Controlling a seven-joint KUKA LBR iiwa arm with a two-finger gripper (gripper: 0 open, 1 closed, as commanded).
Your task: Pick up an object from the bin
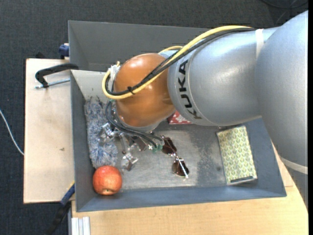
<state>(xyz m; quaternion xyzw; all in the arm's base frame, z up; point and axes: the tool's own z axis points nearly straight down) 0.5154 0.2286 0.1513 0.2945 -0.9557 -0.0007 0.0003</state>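
- Blue-grey fuzzy cloth (95, 119), rumpled, lies along the bin's (146, 38) left wall, just beside the claw (121, 147).
- Claw's spread: cannot tell.
- Red apple (107, 179) sits in the near-left corner.

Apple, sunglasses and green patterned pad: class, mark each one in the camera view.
Apple (106, 180), camera view, middle of its red skin.
Sunglasses (180, 168), camera view, on the lower lens.
Green patterned pad (236, 153), camera view, middle of its top face.

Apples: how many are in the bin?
1. The red apple lies in the bin's lower-left corner, below the claw; the arm covers part of the bin, so others may be hidden.
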